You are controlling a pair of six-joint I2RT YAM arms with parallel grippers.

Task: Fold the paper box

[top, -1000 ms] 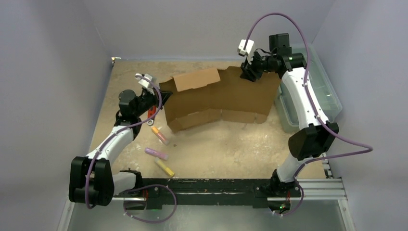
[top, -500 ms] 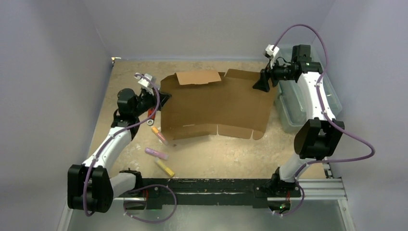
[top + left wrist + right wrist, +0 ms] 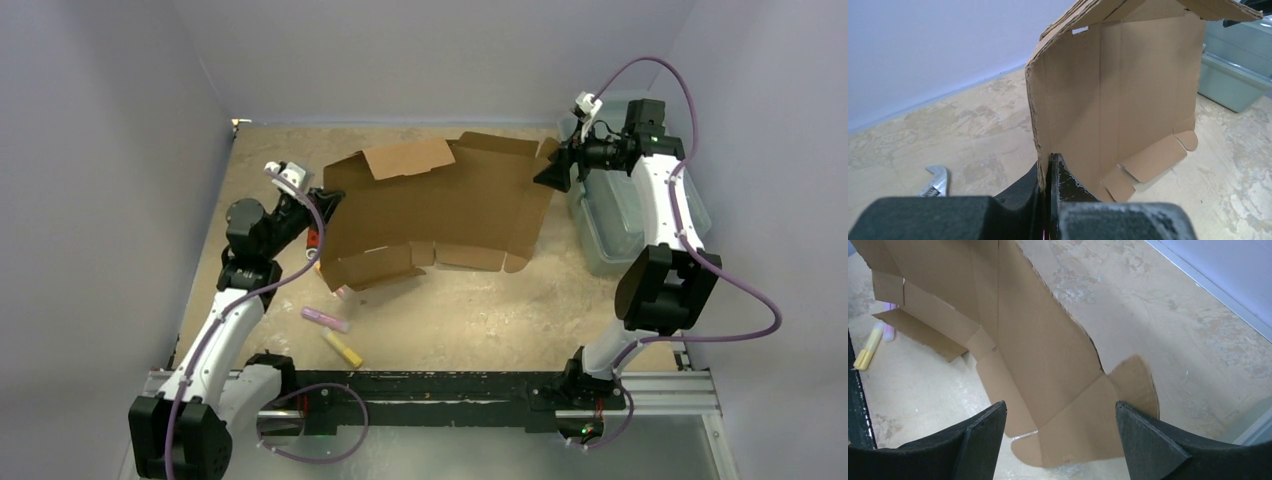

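- The box is sitting in the far middle of the surface, between the two arms, and is still mostly an unfolded sheet.
- One flap on its far edge is bending up. Small flaps and tabs along the near edge are angling down towards the surface.
- The left pincer is gripping the box's left edge, with its fingers pressing together on the cardboard.
- In the left wrist view the box is rising steeply from that pincer, with its near tabs reaching the surface.
- The right pincer is hanging just beside the box's far right corner with its jaws standing wide apart and holding nothing.
- In the right wrist view, the box's right tab and side panel are showing between the two spread fingers. I cannot tell whether they are touching the cardboard.
- A pale-green bin is standing at the right edge of the surface, under the right arm.
- A pink marker and a yellow marker are lying on the near left of the surface, apart from the box.
- A metal tool is lying beside the left pincer.
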